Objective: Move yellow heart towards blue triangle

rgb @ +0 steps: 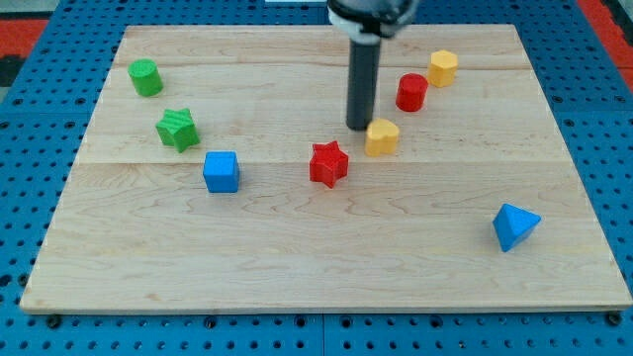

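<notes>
The yellow heart (382, 136) lies on the wooden board a little right of centre, in the upper half. My tip (359, 128) stands just to the heart's upper left, touching or almost touching it. The blue triangle (514, 226) sits far off toward the view's lower right, near the board's right edge.
A red star (328, 163) lies just left and below the heart. A red cylinder (411, 92) and a yellow hexagonal block (443, 67) are up and right of it. A blue cube (221, 171), green star (177, 129) and green cylinder (145, 76) are on the left. The board (316, 267) rests on blue pegboard.
</notes>
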